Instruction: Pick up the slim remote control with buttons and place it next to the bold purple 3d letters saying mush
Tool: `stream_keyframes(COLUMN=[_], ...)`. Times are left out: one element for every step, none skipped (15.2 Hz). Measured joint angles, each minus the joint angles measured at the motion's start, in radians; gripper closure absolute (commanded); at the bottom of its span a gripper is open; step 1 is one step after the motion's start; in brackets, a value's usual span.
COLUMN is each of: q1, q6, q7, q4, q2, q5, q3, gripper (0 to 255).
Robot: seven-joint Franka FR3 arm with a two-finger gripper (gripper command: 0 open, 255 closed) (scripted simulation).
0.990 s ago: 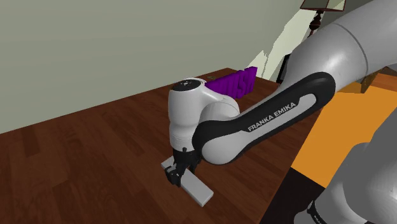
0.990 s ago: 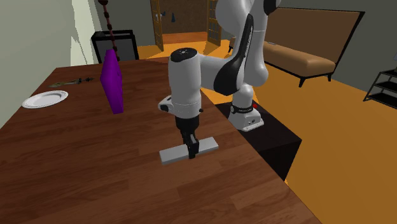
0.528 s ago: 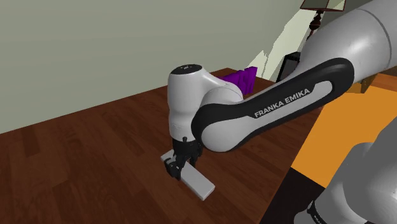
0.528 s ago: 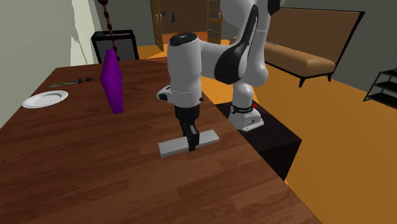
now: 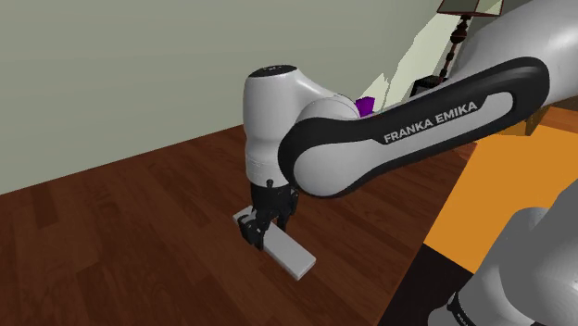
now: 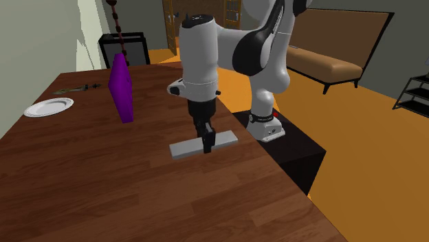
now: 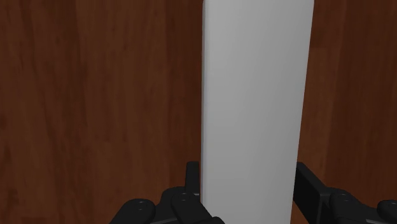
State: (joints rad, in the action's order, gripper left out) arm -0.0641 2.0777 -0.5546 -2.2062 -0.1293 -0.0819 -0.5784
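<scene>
White arm [image 6: 199, 55] bent over the desk [image 6: 82, 179], wrist vertical, pointing down. Fingers [image 7: 193, 181] clamped across the plain grey remote [image 7: 254, 95], near its middle.

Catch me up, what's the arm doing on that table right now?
The black two-finger gripper is shut across the middle of the slim, plain grey rectangular remote, at or just above the dark wooden table. The purple 3D letters stand farther along the table, well apart from it, so the placing is not yet done.
</scene>
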Motion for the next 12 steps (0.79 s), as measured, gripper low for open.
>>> stream_keyframes(q1=[0.000, 0.001, 0.001, 0.001, 0.001, 0.000, 0.001, 0.001, 0.001, 0.001, 0.002, 0.003], q6=[-0.015, -0.028, -0.043, -0.055, -0.070, -0.085, -0.096, -0.108, -0.123, -0.137, -0.150, -0.165], q7=[0.001, 0.005, 0.005, 0.007, 0.012, 0.010, 0.011, 0.013, 0.016, 0.016, 0.017, 0.019], q4=[0.012, 0.021, 0.033, 0.038, 0.046, 0.058, 0.067, 0.076, 0.084, 0.097, 0.110, 0.120], q2=[-0.004, -0.008, -0.012, -0.019, -0.027, -0.031, -0.032, -0.036, -0.044, -0.046, -0.045, -0.051], q5=[-0.001, -0.003, -0.005, -0.008, -0.012, -0.014, -0.014, -0.015, -0.019, -0.019, -0.018, -0.020], q3=[0.001, 0.003, 0.004, 0.006, 0.009, 0.009, 0.010, 0.011, 0.014, 0.014, 0.016, 0.018], gripper=[255, 255, 255, 255, 255, 255, 255, 255, 255, 255, 255, 255])
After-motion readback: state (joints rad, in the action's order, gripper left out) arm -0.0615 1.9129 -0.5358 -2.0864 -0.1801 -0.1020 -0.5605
